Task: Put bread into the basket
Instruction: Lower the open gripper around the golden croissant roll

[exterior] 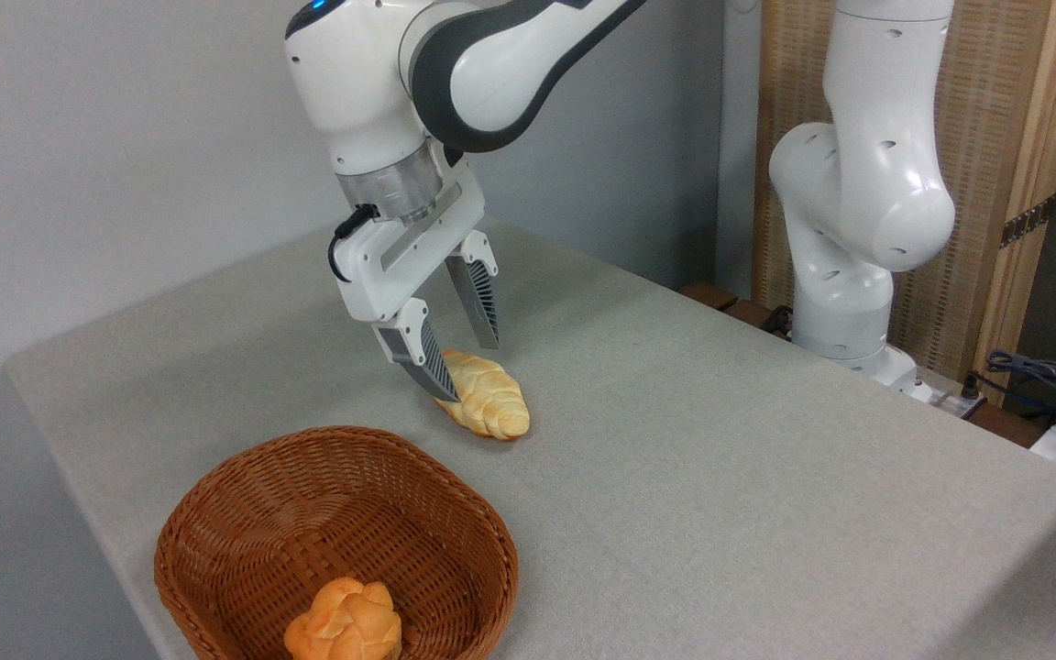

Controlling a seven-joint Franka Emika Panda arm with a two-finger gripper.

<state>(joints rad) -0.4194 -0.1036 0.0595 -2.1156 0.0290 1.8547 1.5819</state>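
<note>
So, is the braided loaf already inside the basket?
No, the braided loaf lies on the table beyond the basket, between the fingers of the open gripper.

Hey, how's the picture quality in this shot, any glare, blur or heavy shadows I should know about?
Fixed camera view: lighting is soft and even, the table showing only faint shadows; a glossy highlight sits on the white arm by the wall; the gripper, the bread and the basket are sharp, no motion blur; the bun is cut off by the bottom edge.
</note>
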